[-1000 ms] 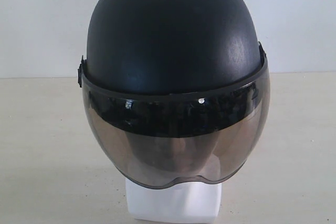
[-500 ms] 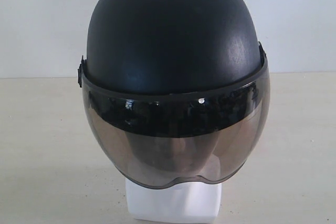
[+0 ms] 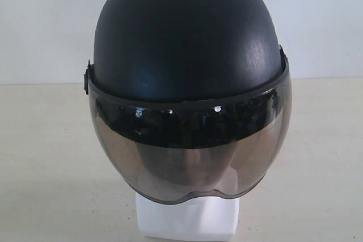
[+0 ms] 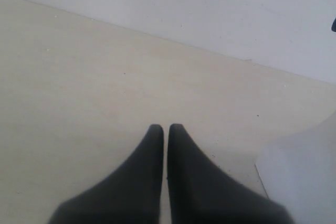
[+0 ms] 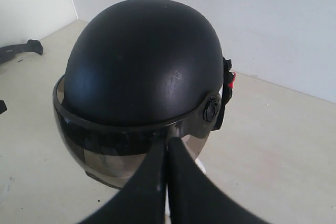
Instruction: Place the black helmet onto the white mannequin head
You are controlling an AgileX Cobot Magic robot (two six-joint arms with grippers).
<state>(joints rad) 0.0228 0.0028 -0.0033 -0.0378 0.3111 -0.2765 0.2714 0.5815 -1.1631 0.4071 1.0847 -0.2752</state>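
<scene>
On the white mannequin head (image 3: pixel 187 222), the black helmet (image 3: pixel 184 38) sits seated, unmoved since a second ago, leaving the head exposed only at 6 o'clock. Left gripper (image 4: pixel 166 129) and right gripper (image 5: pixel 167 148) are clenched, empty. Task appears complete.

Bright diffuse light; glare specks on visor (image 3: pixel 190 151); left tool (image 4: pixel 166 128), right tool (image 5: pixel 167 143) defocused.

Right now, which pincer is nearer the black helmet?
Right, probably. The right pincer points at the black helmet, by its visor. The left pincer is over the table, beside the base of the white mannequin head.
</scene>
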